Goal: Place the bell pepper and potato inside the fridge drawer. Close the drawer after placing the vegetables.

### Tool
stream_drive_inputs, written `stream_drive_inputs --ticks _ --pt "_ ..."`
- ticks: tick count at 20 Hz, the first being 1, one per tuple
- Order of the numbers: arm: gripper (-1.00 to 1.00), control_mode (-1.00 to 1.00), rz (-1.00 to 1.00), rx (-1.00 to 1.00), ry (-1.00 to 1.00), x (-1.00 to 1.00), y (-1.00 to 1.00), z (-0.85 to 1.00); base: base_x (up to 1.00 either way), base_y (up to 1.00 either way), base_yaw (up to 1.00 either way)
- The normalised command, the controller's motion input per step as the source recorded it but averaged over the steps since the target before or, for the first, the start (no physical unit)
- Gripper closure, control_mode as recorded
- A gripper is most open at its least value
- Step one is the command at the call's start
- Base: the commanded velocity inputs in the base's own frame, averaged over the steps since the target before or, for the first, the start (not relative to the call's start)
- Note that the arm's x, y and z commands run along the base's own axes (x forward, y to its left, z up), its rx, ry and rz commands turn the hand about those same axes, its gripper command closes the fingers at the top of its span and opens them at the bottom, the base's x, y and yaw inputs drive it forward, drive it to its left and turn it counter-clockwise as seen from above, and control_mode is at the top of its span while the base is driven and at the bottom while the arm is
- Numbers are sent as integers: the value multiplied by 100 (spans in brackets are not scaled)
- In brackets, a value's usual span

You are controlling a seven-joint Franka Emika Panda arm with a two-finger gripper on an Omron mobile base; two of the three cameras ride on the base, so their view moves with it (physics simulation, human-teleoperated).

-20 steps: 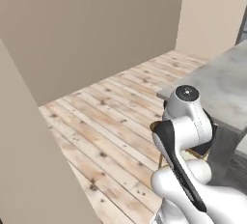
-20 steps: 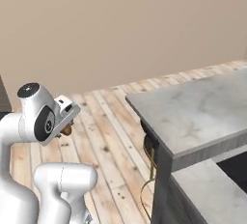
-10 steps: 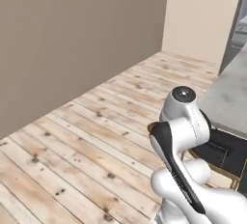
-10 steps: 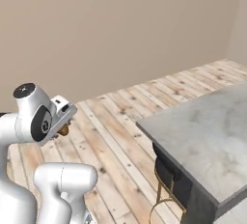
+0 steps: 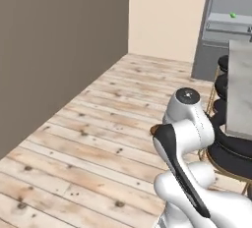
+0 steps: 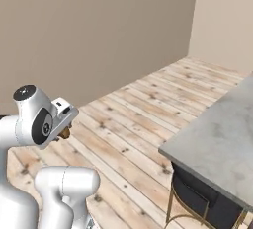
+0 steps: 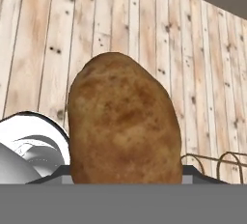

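Closest to me, the potato (image 7: 124,121) sits clamped in the gripper (image 7: 124,177), the jaws drawn in against its brown, speckled skin and holding it upright over the plank floor (image 7: 38,35); the grey fingers themselves are in plain sight in front of the tuber, across the bottom of the wrist view. From behind the arm, a sliver of that same brown shows tucked under the white wrist (image 6: 64,133), carried high and close to the robot's body. So the step in hand looks like the carry: the potato is picked up and is being ferried across the room, not yet placed. Just beyond stands the grey stone counter (image 6: 222,139) with dark stools (image 5: 231,146) on brass legs beneath it. Farthest off, past the counter's end, is the open fridge (image 5: 229,20), grey shelves inside and something small and green (image 5: 233,14) on one; I cannot make out the drawer from here. The next move, I'd say, calls for the base to close on that fridge, then a low reach to let go over the drawer
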Motion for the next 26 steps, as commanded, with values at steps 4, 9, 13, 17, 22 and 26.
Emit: stream_drive_inputs --ticks 4,9,13,17,22,26 --pt "100 100 0 0 0 0 0 0 100 98 -39" --pt "100 100 0 0 0 0 0 0 100 81 -42" --pt "100 100 0 0 0 0 0 0 100 75 -47" --pt "100 100 0 0 0 0 0 0 100 56 -43" --pt "100 100 0 0 0 0 0 0 100 36 -37" --pt "100 100 0 0 0 0 0 0 100 26 -36"
